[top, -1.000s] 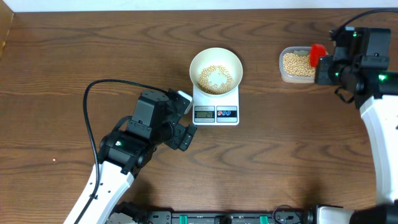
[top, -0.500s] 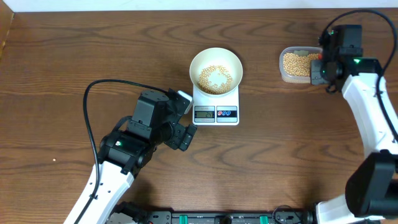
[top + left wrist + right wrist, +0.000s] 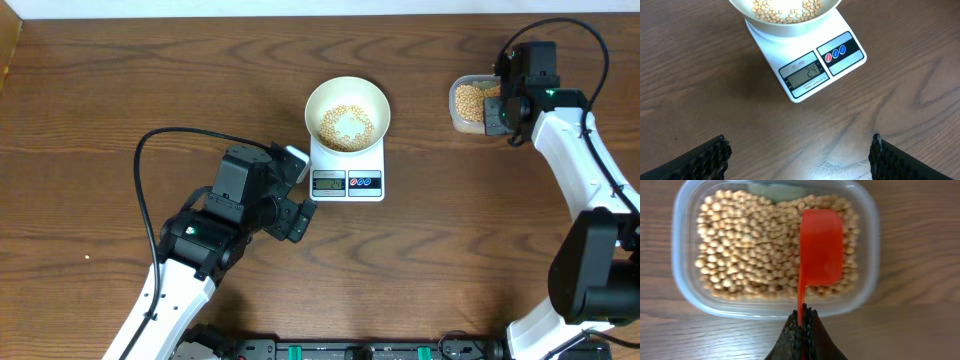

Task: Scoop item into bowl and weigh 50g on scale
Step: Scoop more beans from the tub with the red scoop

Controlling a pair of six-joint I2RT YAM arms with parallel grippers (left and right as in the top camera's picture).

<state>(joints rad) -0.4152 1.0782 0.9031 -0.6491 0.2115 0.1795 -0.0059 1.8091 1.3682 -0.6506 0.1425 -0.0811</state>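
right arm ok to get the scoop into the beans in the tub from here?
Likely yes. The right gripper, shut on the red scoop, is right over the open tub; nothing covers the beans.

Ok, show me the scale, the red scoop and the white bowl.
scale [image 3: 806, 76]: left wrist view, on its display.
red scoop [image 3: 821, 247]: right wrist view, on its cup.
white bowl [image 3: 347, 90]: overhead view, on the bare inner wall.

Dark wood-grain counter [image 3: 100, 90]. Directly on it I see a white scale [image 3: 347, 183] near center, display edge toward 6 o'clock, and a clear plastic tub [image 3: 453, 118] at the scale's 2 o'clock, well apart.
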